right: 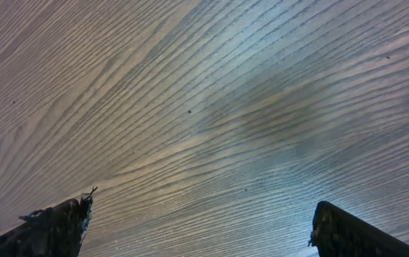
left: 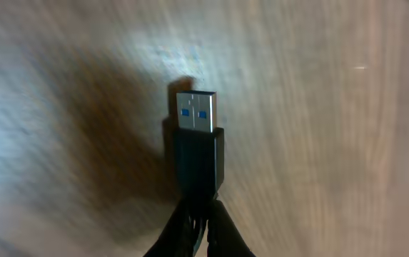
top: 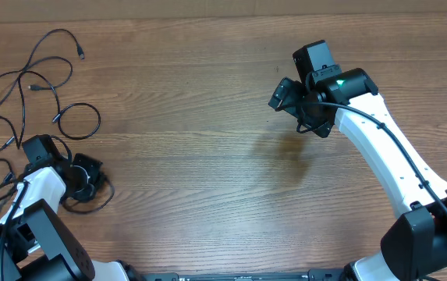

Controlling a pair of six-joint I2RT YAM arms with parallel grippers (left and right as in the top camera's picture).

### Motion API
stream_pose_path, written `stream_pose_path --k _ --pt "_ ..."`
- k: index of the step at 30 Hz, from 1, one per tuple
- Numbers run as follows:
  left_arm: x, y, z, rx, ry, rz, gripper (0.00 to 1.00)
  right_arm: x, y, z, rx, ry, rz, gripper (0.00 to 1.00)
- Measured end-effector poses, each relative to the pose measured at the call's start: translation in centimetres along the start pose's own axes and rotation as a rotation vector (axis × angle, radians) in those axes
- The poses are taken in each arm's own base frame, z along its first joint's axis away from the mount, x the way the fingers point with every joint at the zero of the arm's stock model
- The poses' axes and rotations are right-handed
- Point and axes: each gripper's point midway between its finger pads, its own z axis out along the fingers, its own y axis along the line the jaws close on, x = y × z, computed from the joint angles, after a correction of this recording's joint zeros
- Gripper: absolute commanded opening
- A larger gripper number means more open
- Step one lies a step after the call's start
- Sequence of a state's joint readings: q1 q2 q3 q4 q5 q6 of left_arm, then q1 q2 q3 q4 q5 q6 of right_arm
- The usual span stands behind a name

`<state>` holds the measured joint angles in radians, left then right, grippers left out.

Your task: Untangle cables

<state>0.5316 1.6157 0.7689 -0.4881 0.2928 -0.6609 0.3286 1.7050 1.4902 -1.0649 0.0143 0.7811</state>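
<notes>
Left wrist view, left claw pinching USB cable plug, right claw wide.

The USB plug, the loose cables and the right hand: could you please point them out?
USB plug [left: 195, 114]: left wrist view, its metal tip.
cables [top: 22, 101]: overhead view, one loose strand.
right hand [right: 203, 214]: right wrist view, midway between fingertips.

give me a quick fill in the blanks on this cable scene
1. The left gripper is shut on a USB plug whose insert is ___.
2. The right gripper hangs ___ over the bare table.
3. In the overhead view the loose cables lie beside the ___ arm.
Missing words: blue; open; left
</notes>
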Motion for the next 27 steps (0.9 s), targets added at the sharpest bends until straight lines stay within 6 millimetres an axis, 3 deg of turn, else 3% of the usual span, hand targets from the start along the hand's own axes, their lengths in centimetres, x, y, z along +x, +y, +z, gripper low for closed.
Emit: stream_pose_path --k 7,8,9,10,13,23,27 --pt "0.2 -4.2 -0.3 0.219 0.045 -0.004 0.04 0.0 0.1 0.0 -0.002 -0.001 0.0 1.0" --pt "0.2 -4.7 -0.5 0.249 0.05 0.003 0.09 0.0 0.0 0.0 -0.001 -0.001 0.0 1.0" --pt "0.2 -5.2 -0.6 0.273 0.055 0.01 0.19 0.0 0.0 0.0 -0.001 -0.001 0.0 1.0" --pt "0.2 -5.5 -0.7 0.29 0.059 0.016 0.4 0.0 0.0 0.0 -0.001 -0.001 0.0 1.0" --pt "0.5 -6.5 -1.0 0.347 0.08 0.038 0.71 0.0 0.0 0.0 -0.001 -0.001 0.0 1.0" --pt "1.9 -6.4 -1.3 0.344 0.152 0.051 0.85 0.0 0.0 0.0 -0.002 -0.002 0.0 1.0" --pt "1.6 -6.3 -2.9 0.274 0.156 0.076 0.9 -0.1 0.1 0.0 -0.005 -0.005 0.0 1.0"
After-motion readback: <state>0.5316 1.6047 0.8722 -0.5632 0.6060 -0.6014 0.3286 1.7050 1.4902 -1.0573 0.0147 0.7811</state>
